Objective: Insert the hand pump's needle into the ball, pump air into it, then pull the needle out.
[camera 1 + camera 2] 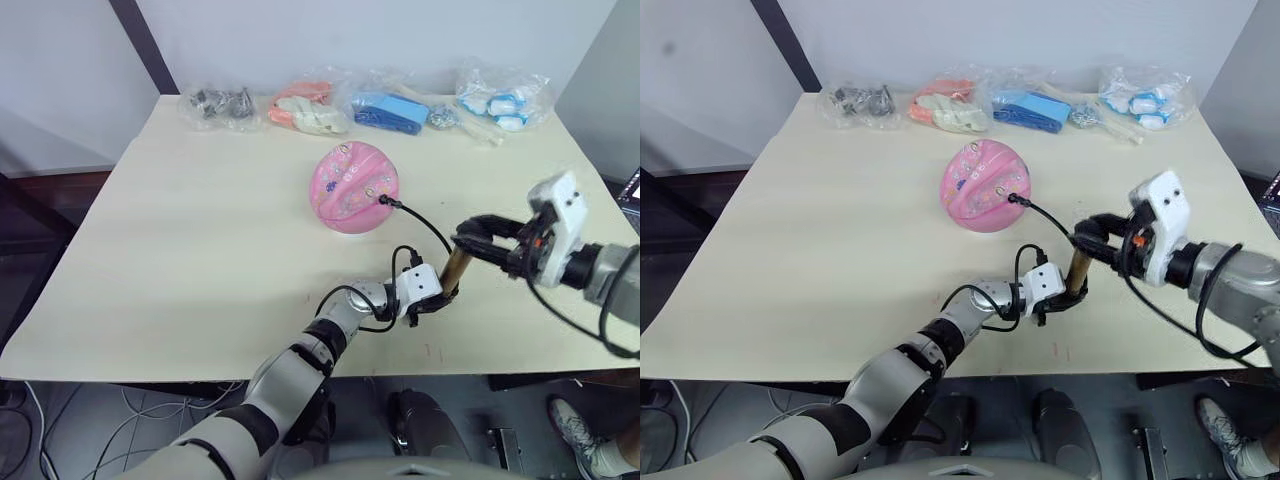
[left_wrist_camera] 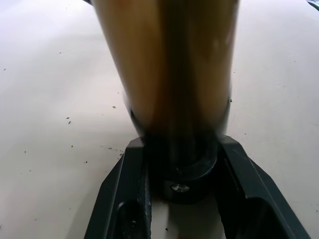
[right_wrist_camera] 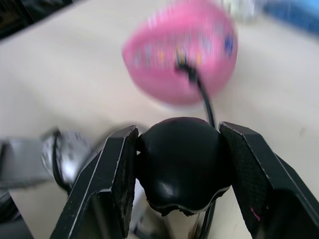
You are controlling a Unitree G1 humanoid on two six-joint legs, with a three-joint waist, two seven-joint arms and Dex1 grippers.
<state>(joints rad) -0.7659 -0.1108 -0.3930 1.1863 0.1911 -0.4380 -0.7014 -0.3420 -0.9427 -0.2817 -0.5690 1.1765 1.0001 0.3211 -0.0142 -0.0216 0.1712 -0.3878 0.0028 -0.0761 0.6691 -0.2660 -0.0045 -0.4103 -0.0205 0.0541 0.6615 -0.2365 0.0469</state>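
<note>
A pale bench (image 1: 200, 230) carries a pink ball (image 1: 354, 187) near its middle, with four clear bags of small parts (image 1: 365, 103) ranged along its far edge. The hand pump (image 1: 455, 272) stands upright near the front edge, just beside the ball; its thin black hose (image 1: 430, 224) arcs to the needle (image 1: 385, 200), seated in the ball's side. The left claw (image 1: 440, 297) is clamped on the pump's black base cap, and the right claw (image 1: 470, 242) is closed around the black handle on top.
</note>
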